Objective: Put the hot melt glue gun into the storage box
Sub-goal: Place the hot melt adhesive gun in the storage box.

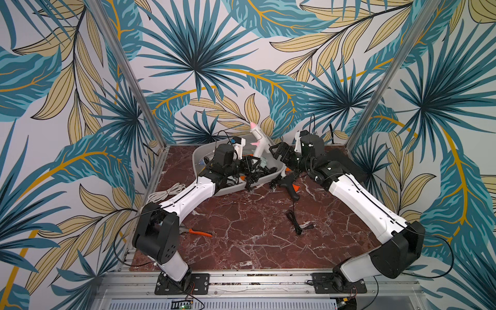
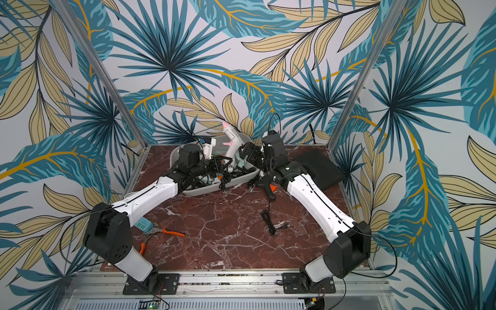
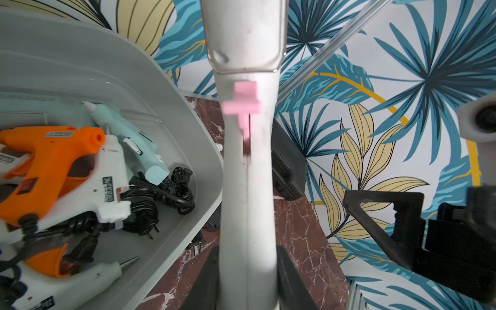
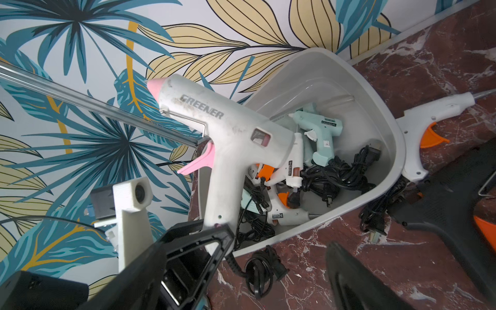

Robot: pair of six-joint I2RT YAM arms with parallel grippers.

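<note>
The hot melt glue gun (image 1: 257, 139) (image 2: 231, 136) is white with a pink nozzle and trigger. It stands upright, nozzle up, over the far right end of the light grey storage box (image 1: 197, 158) (image 2: 174, 159). My left gripper (image 3: 248, 281) (image 1: 251, 163) is shut on its handle; both dark fingers press the white grip. In the right wrist view the gun (image 4: 228, 128) rises from that grip in front of the box (image 4: 308, 77). My right gripper (image 4: 249, 281) (image 1: 279, 150) stands open beside the gun, touching nothing. The gun's plug (image 4: 260, 271) hangs in the air by the box's front rim.
The box holds several glue guns, among them an orange one (image 3: 48, 161) and a mint one (image 3: 128, 139), with tangled cords. Outside it lie a black glue gun (image 1: 291, 186), a white one (image 4: 429, 126), a black hard case (image 1: 346, 161), pliers (image 1: 198, 232) and a black cord (image 1: 295, 222).
</note>
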